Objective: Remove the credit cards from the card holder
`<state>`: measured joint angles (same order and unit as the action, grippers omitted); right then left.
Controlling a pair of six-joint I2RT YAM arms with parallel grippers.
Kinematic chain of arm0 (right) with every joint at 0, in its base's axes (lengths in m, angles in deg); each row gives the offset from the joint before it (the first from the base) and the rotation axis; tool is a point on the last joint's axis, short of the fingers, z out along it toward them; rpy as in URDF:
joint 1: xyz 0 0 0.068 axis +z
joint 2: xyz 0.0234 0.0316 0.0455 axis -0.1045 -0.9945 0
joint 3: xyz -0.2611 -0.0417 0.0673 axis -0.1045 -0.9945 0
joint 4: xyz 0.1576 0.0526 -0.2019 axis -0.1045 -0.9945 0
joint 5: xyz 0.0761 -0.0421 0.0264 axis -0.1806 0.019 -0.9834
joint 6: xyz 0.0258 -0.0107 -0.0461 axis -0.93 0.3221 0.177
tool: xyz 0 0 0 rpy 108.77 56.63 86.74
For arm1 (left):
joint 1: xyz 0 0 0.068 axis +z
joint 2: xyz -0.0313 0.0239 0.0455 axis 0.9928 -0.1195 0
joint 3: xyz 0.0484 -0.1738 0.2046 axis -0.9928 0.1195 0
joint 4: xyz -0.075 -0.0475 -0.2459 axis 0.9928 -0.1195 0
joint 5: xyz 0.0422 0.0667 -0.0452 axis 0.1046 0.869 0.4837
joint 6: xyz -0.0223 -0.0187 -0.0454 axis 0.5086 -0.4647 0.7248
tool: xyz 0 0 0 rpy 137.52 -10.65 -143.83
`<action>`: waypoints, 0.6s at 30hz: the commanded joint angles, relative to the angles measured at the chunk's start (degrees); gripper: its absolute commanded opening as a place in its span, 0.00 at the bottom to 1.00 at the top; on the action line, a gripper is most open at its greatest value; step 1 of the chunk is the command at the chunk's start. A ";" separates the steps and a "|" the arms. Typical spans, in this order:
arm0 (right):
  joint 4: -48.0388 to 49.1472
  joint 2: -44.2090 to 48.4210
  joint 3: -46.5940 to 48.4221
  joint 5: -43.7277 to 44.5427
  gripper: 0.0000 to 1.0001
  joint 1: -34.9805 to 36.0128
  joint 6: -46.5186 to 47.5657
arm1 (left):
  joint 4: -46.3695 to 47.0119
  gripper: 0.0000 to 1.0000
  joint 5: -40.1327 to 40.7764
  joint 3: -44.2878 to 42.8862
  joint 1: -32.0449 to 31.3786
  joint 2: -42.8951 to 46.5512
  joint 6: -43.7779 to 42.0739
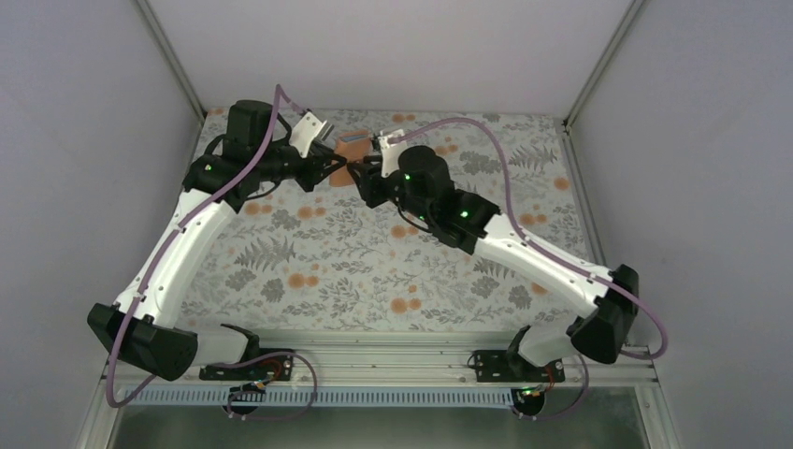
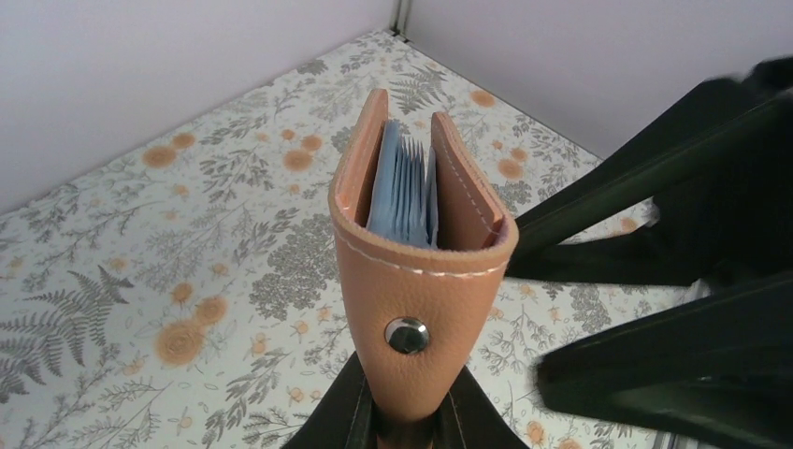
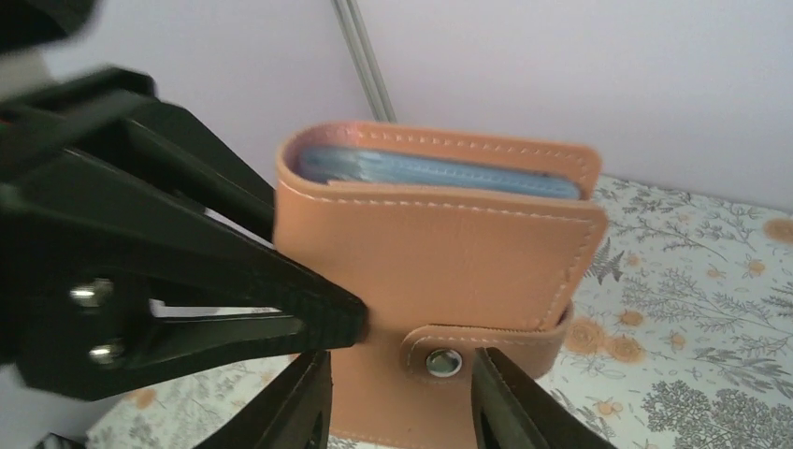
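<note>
- The left gripper (image 1: pixel 337 162) reaches in from the left. It is clamped narrow on the snap end of the tan card holder (image 1: pixel 353 145), with one black finger (image 2: pixel 348 423) pressed to each side.
- The card holder stands on edge straight out from the left gripper's fingertips, above the flowered table (image 1: pixel 374 271). Its open edge points up, and its metal snap (image 2: pixel 407 335) sits just past the fingertips.
- The credit cards (image 2: pixel 404 187) are inside the holder as a tight stack between its two leather walls. Only their pale blue edges show, level with the holder's rim, and none sticks out.
- The right gripper (image 1: pixel 367 174) meets the holder from the right, directly opposite the left gripper. Its fingers (image 3: pixel 510 407) stand partly apart, one on each side of the holder's strap end, right against the leather. Whether they press it or only flank it cannot be told.
</note>
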<state>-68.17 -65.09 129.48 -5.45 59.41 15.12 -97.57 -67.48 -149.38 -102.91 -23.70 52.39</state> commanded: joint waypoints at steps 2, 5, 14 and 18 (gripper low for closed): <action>2.08 -3.37 3.30 2.32 0.38 0.12 -1.38 | 1.71 0.02 -0.56 -1.00 -0.18 0.97 1.53; 1.77 -4.81 4.14 3.38 0.37 0.08 -1.09 | 1.68 0.02 -1.66 -0.84 -0.12 1.04 1.29; 0.90 -8.09 5.14 8.25 0.11 -0.59 -0.17 | 1.29 0.02 -5.95 -0.78 -0.16 1.47 0.45; 0.80 -7.80 3.80 10.36 0.04 -1.76 -0.29 | 1.15 0.02 -5.94 -0.65 -0.13 1.85 0.15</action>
<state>-68.30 -71.93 132.85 0.32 59.08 14.86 -96.74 -66.95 -149.38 -101.95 -23.70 52.85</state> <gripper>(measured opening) 0.056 0.110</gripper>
